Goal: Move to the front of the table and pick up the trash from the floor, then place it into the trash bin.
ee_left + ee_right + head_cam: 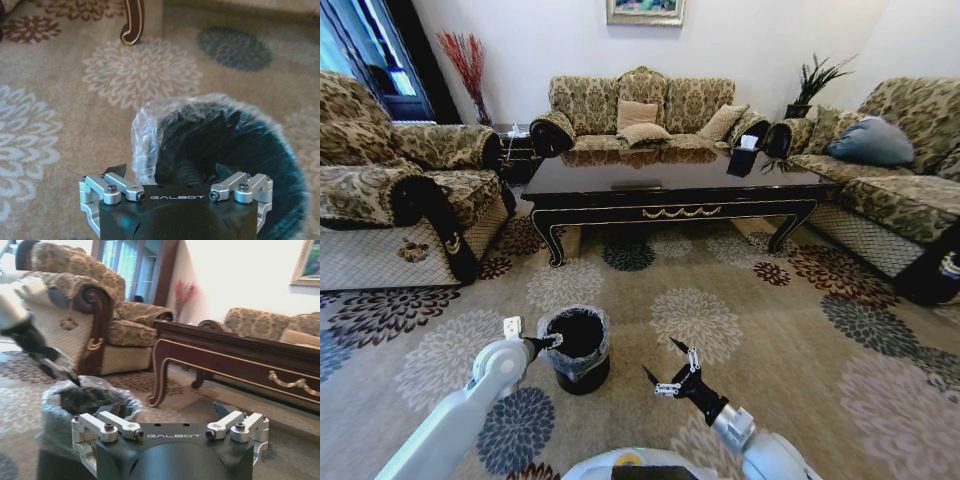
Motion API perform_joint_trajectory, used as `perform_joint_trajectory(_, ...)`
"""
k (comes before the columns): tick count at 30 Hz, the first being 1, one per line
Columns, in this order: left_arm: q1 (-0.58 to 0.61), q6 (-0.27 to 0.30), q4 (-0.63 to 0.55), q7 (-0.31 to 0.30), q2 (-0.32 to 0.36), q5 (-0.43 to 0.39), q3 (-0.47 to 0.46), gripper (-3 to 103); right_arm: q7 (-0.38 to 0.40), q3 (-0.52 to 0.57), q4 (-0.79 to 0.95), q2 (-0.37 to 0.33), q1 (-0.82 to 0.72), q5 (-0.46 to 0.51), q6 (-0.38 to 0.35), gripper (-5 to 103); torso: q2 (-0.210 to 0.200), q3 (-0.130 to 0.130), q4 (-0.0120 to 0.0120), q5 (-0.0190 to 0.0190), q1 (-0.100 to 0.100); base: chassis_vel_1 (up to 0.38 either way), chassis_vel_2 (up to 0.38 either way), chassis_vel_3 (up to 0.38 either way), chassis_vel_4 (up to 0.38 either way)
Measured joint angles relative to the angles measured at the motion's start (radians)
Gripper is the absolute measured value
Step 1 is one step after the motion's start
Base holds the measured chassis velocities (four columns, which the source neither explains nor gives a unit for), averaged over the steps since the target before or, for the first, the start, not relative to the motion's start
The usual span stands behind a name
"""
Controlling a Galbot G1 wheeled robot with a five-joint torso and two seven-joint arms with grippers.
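Hovering right at the trash bin's (577, 347) rim, the left tool (553, 341) had its fingers spread wide with nothing between them, tips just over the liner bag (150, 127) folded around the top. In the left wrist view the bin's dark mouth sat just ahead of the tool, and what lay inside could not be made out. Just to the bin's right, the right tool (665, 370) hung above the floor (770, 340), also spread apart and empty, well clear of the bin. The bin stood upright on the flowered carpet, between the robot and the bench (670, 185). Beyond the bin the carpet ran on to the bench's curved legs and gold-trimmed apron, and no litter showed on that stretch. Behind the bench a patterned sofa (640, 112) lined the wall.
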Motion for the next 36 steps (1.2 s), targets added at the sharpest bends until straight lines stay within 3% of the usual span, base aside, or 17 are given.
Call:
perform_joint_trajectory(3, 0.079, -0.002, -0.044, 0.100, -0.021, 0.105, -0.085, 100, 0.041, 0.035, 0.002, 0.019, -0.003, 0.035, -0.003, 100, 0.000, 0.000, -0.0001, 0.0000, 0.000, 0.000, 0.000, 0.000, 0.000)
perform_joint_trajectory(4, 0.079, -0.002, -0.044, 0.100, -0.021, 0.105, -0.085, 100, 0.041, 0.035, 0.002, 0.019, -0.003, 0.035, -0.003, 100, 0.000, 0.000, -0.0001, 0.0000, 0.000, 0.000, 0.000, 0.000, 0.000)
perform_joint_trajectory(6, 0.139, -0.037, -0.060, 0.227, -0.036, 0.243, -0.147, 100, 0.068, 0.065, 0.009, 0.037, -0.006, 0.070, -0.011, 100, 0.000, 0.000, 0.0001, -0.0001, 0.000, 0.000, 0.000, 0.000, 0.000)
perform_joint_trajectory(7, 0.139, -0.037, -0.060, 0.227, -0.036, 0.243, -0.147, 100, 0.068, 0.065, 0.009, 0.037, -0.006, 0.070, -0.011, 100, 0.000, 0.000, 0.0001, -0.0001, 0.000, 0.000, 0.000, 0.000, 0.000)
perform_joint_trajectory(10, 0.214, -0.144, -0.091, 0.360, -0.069, 0.422, -0.225, 100, 0.103, 0.103, 0.009, 0.076, -0.006, 0.113, -0.020, 100, 0.000, 0.000, 0.0000, 0.0000, 0.000, 0.000, 0.000, 0.000, 0.000)
perform_joint_trajectory(12, 0.252, -0.270, -0.104, 0.401, -0.095, 0.530, -0.247, 100, 0.116, 0.121, 0.003, 0.107, -0.006, 0.123, -0.019, 100, 0.000, 0.000, 0.0000, -0.0002, 0.000, 0.000, 0.000, 0.000, 0.000)
perform_joint_trajectory(13, 0.252, -0.270, -0.104, 0.401, -0.095, 0.530, -0.247, 100, 0.116, 0.121, 0.003, 0.107, -0.006, 0.123, -0.019, 100, 0.000, 0.000, 0.0000, -0.0002, 0.000, 0.000, 0.000, 0.000, 0.000)
perform_joint_trajectory(16, 0.319, -0.429, -0.119, 0.464, -0.132, 0.723, -0.277, 100, 0.134, 0.142, -0.012, 0.170, -0.015, 0.134, -0.010, 100, 0.000, 0.000, -0.0001, 0.0000, 0.000, 0.000, 0.000, 0.000, 0.000)
perform_joint_trajectory(17, 0.319, -0.429, -0.119, 0.464, -0.132, 0.723, -0.277, 100, 0.134, 0.142, -0.012, 0.170, -0.015, 0.134, -0.010, 100, 0.000, 0.000, -0.0001, 0.0000, 0.000, 0.000, 0.000, 0.000, 0.000)
perform_joint_trajectory(20, 0.399, -0.527, -0.138, 0.513, -0.190, 0.826, -0.314, 100, 0.156, 0.170, -0.020, 0.232, -0.017, 0.135, -0.009, 100, 0.000, 0.000, -0.0002, 0.0000, 0.000, 0.000, 0.000, 0.000, 0.000)
perform_joint_trajectory(23, 0.475, -0.577, -0.155, 0.551, -0.240, 0.849, -0.333, 100, 0.162, 0.190, -0.030, 0.255, -0.015, 0.136, -0.009, 100, 0.000, 0.000, -0.0001, 0.0000, 0.000, 0.000, 0.000, 0.000, 0.000)
perform_joint_trajectory(25, 0.551, -0.643, -0.161, 0.600, -0.283, 0.909, -0.337, 100, 0.163, 0.208, -0.044, 0.271, -0.014, 0.135, -0.009, 100, 0.000, 0.000, 0.0001, 0.0001, 0.000, 0.000, 0.000, 0.000, 0.000)
perform_joint_trajectory(26, 0.594, -0.710, -0.156, 0.633, -0.309, 0.969, -0.337, 100, 0.163, 0.216, -0.053, 0.278, -0.013, 0.136, -0.008, 100, 0.000, 0.000, 0.0003, 0.0001, 0.000, 0.000, 0.000, 0.000, 0.000)
perform_joint_trajectory(27, 0.594, -0.710, -0.156, 0.633, -0.309, 0.969, -0.337, 100, 0.163, 0.216, -0.053, 0.278, -0.013, 0.136, -0.008, 100, 0.000, 0.000, 0.0003, 0.0001, 0.000, 0.000, 0.000, 0.000, 0.000)
perform_joint_trajectory(29, 0.650, -0.820, -0.134, 0.677, -0.344, 1.051, -0.330, 100, 0.163, 0.230, -0.069, 0.291, -0.011, 0.137, -0.005, 100, 0.000, 0.000, 0.0002, 0.0002, 0.000, 0.000, 0.000, 0.000, 0.000)
perform_joint_trajectory(31, 0.681, -0.879, -0.110, 0.694, -0.368, 1.065, -0.326, 100, 0.160, 0.237, -0.072, 0.303, -0.013, 0.137, -0.003, 100, 0.000, 0.000, 0.0001, 0.0001, 0.000, 0.000, 0.000, 0.000, 0.000)
perform_joint_trajectory(36, 0.710, -0.954, -0.065, 0.707, -0.398, 1.066, -0.335, 100, 0.141, 0.243, -0.063, 0.320, -0.032, 0.120, 0.008, 100, 0.000, 0.000, -0.0002, -0.0001, 0.000, 0.000, 0.000, 0.000, 0.000)
